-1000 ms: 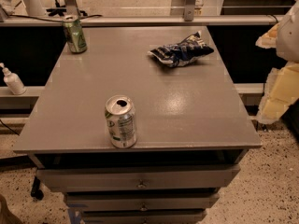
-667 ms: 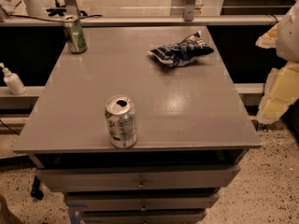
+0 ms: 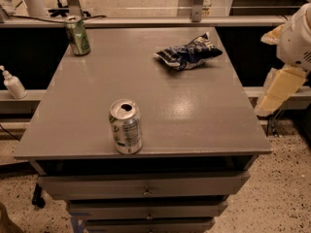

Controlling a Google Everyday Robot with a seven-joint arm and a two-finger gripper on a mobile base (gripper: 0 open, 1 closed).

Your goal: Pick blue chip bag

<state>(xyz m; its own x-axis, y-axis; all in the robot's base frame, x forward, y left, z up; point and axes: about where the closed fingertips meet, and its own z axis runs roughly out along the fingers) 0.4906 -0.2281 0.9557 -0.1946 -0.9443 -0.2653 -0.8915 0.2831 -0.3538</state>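
Observation:
The blue chip bag (image 3: pixel 188 54) is a crumpled dark-blue foil bag with white patches. It lies flat on the far right part of the grey table top (image 3: pixel 194 115). My gripper (image 3: pixel 281 84) hangs at the right edge of the view, beyond the table's right side. It is well clear of the bag, to the bag's right and nearer the front. Nothing shows in it.
An opened silver-green can (image 3: pixel 126 126) stands near the table's front edge. A green can (image 3: pixel 77 35) stands at the far left corner. Drawers (image 3: pixel 146 191) sit under the top. A white pump bottle (image 3: pixel 13 83) stands on a ledge at the left.

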